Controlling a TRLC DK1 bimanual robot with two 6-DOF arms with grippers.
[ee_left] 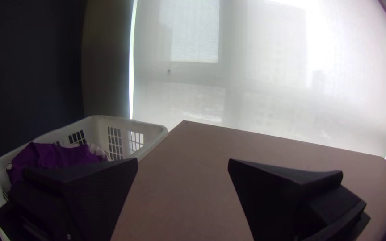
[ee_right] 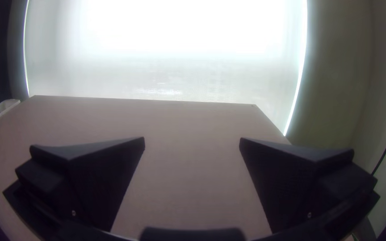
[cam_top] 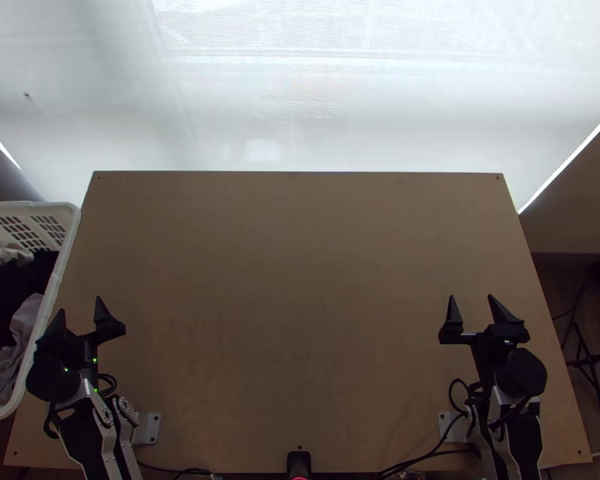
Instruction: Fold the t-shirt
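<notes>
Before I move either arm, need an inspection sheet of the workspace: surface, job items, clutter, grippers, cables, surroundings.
Surface: light wooden table, flat.
Job's things: clothes bunched in the white basket; can't tell whether the t-shirt is among them.
Clutter: basket at the table's left edge; small black device at the near edge.
Grippers: left and right both open.
Cables: black cables near both arm bases.
Surroundings: pale blind beyond the far edge.
</notes>
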